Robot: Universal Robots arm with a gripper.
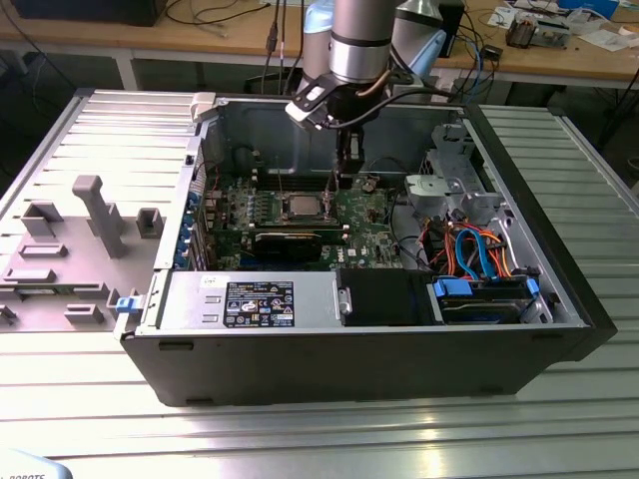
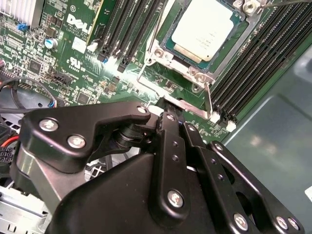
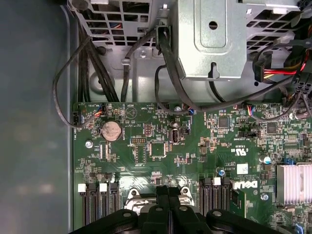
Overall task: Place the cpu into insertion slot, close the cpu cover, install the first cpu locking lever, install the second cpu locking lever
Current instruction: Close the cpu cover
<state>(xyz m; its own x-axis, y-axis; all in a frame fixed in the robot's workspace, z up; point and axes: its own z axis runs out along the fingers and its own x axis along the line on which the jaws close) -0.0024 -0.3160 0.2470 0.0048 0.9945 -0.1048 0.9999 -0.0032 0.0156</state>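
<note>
Already seated, levers pending

Seemingly the cpu (image 1: 303,207) sits in its socket with the cpu cover (image 2: 185,66) still raised. At its two o'clock in the exterior view, the gripper (image 1: 345,180) hangs, fingers (image 3: 162,197) pressed together, apparently empty, at the raised cover's free edge; latching looks unfinished.

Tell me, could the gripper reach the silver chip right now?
Probably yes: the gripper hangs just beside the chip in the open case, with nothing between them, and no metal frame covers the chip's edges.

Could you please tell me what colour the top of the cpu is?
The cpu top is silver-grey, clearest in the second wrist view.
</note>
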